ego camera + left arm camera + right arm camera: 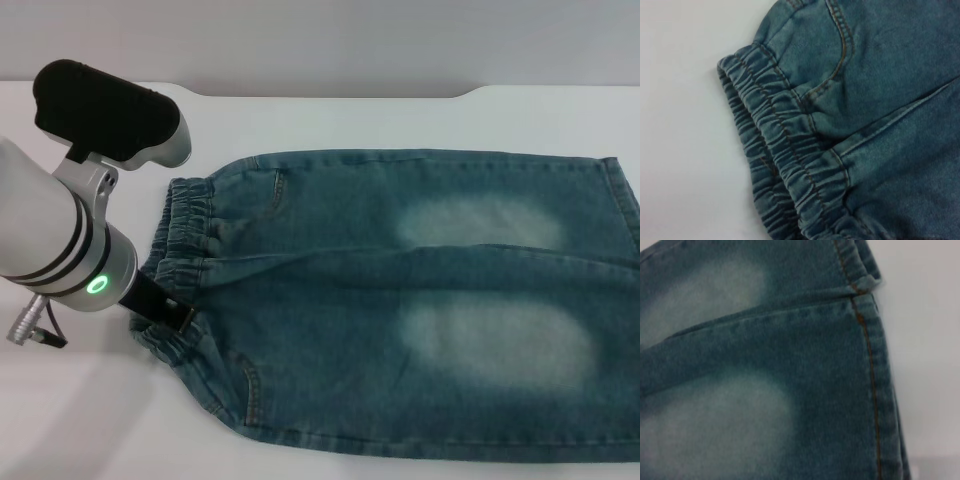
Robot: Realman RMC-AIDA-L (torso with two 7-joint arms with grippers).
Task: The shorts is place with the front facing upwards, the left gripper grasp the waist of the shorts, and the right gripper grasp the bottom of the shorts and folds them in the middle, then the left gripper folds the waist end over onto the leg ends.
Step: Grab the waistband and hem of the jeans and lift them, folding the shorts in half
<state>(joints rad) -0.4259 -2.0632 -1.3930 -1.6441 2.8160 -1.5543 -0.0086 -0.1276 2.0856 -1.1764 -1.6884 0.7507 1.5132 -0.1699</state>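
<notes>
The blue-green denim shorts (400, 330) lie flat on the white table, front up, with two pale faded patches. The gathered waist (185, 230) points left and the straight leg hems (622, 200) lie at the right edge of the head view. My left gripper (165, 308) reaches down from the silver arm with the green light and touches the near part of the waistband. The left wrist view shows the puckered waistband (775, 130) and a pocket seam close up. A stitched leg hem (875, 370) shows in the right wrist view. The right gripper is out of view.
The white table (100, 420) shows bare to the left of and in front of the shorts. Its far edge (320, 92) runs behind the shorts. The left arm's black-capped joint (100, 105) hangs over the far left corner.
</notes>
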